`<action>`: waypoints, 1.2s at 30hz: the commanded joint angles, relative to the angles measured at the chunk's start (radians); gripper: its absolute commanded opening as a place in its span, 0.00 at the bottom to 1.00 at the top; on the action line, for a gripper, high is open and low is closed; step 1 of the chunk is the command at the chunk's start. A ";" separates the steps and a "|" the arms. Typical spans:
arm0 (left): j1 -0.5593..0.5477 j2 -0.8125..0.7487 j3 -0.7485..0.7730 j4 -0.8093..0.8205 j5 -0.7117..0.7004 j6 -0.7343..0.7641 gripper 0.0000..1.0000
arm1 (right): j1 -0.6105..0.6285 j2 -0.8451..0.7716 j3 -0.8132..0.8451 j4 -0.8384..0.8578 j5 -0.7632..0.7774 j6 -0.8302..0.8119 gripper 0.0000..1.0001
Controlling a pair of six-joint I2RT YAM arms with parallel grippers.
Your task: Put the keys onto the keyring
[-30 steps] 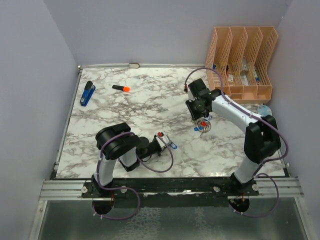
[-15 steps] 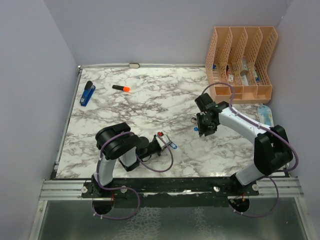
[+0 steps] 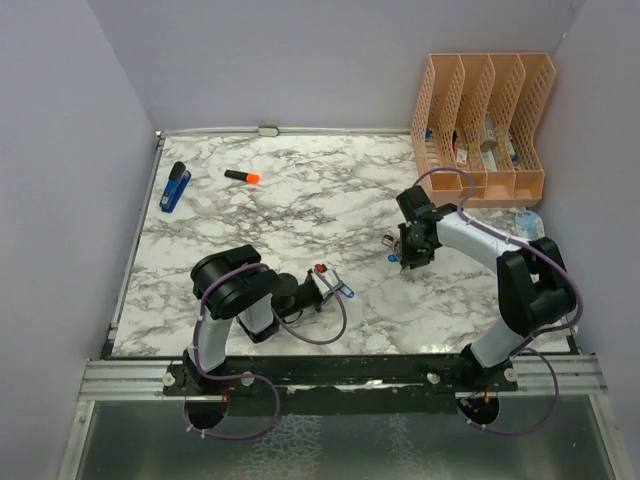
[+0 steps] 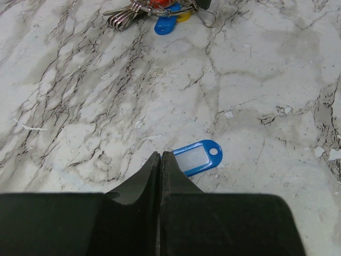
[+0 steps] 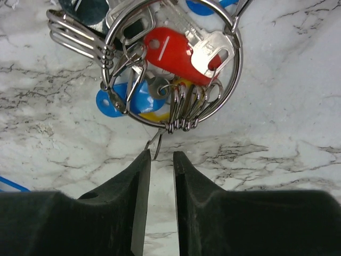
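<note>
One of the keys, a blue tag (image 4: 197, 157) with a pale label window, lies flat on the marble. It sits just past my left gripper (image 4: 160, 154), which is shut with nothing showing between its jaws. The tag's near end is hidden behind the right finger. From above this tag (image 3: 345, 291) shows at the left gripper's (image 3: 328, 284) tip. The keyring (image 5: 184, 125), a wire ring with a silver key and red, blue, yellow and black tags, lies right ahead of my right gripper (image 5: 161, 156). Its jaws stand narrowly apart, a loose wire end at the left fingertip. The keyring (image 4: 160, 10) also shows far off.
An orange file organizer (image 3: 480, 110) stands at the back right. A blue stapler (image 3: 175, 187) and an orange highlighter (image 3: 242, 177) lie at the back left. A small pale blue item (image 3: 526, 220) rests by the right wall.
My right gripper has swung nearer and come down over the keyring, its fingertips now at the ring's edge. The left arm and the blue tag have not moved.
</note>
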 commanded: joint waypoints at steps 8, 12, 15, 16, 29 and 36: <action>0.006 0.016 -0.012 0.243 -0.009 0.003 0.00 | -0.024 0.082 0.018 0.079 -0.043 0.017 0.13; 0.006 0.015 -0.013 0.243 -0.008 0.001 0.00 | -0.024 0.090 0.017 0.075 -0.064 0.031 0.02; 0.006 0.016 -0.012 0.244 -0.006 -0.001 0.00 | -0.024 0.087 0.020 0.074 -0.097 0.051 0.01; 0.006 0.015 -0.011 0.244 -0.007 -0.001 0.00 | -0.024 0.088 0.024 0.071 -0.108 0.058 0.01; 0.008 0.010 -0.011 0.244 -0.018 -0.005 0.00 | 0.001 0.211 0.184 0.012 -0.297 0.289 0.01; 0.012 0.010 -0.009 0.244 -0.016 -0.012 0.00 | 0.017 0.229 0.272 0.086 -0.343 0.370 0.04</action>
